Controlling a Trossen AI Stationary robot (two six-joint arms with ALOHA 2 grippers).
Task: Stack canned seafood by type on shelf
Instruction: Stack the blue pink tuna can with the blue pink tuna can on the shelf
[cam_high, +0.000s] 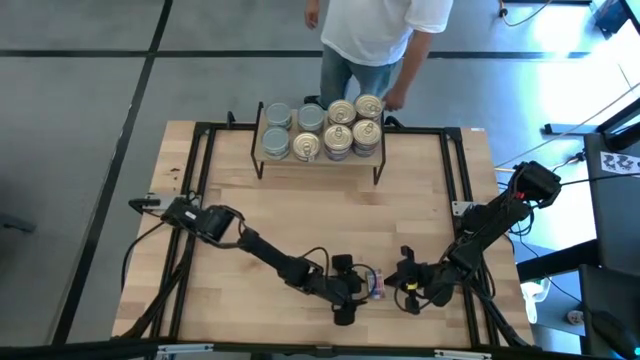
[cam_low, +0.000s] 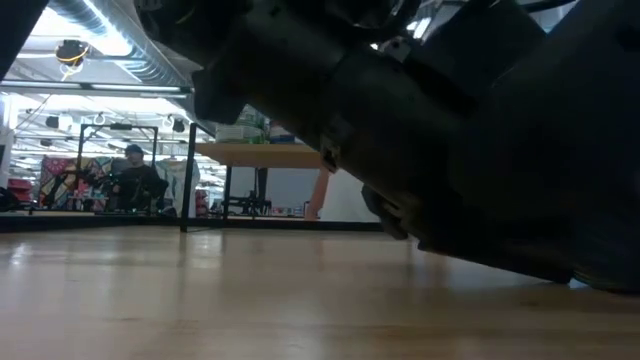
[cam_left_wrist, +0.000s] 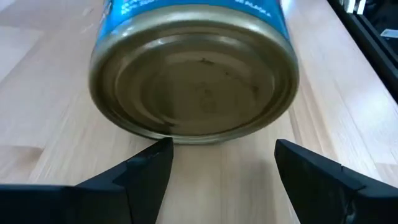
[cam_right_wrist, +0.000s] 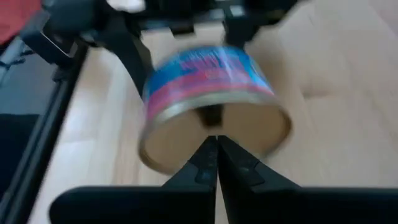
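i see my left gripper (cam_left_wrist: 217, 165) released, fingers spread just short of a blue-labelled tin (cam_left_wrist: 194, 68) at the table's near edge. my right gripper (cam_right_wrist: 216, 155) is clenched empty, facing that tin. eight tins (cam_high: 322, 130) sit on the shelf (cam_high: 320, 158) far side.

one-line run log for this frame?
left hand open at blue-label can | right hand shut beside it | eight cans on shelf

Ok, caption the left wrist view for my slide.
Left end effector, fingers open, faces a blue-labelled can lying on its side on the table.
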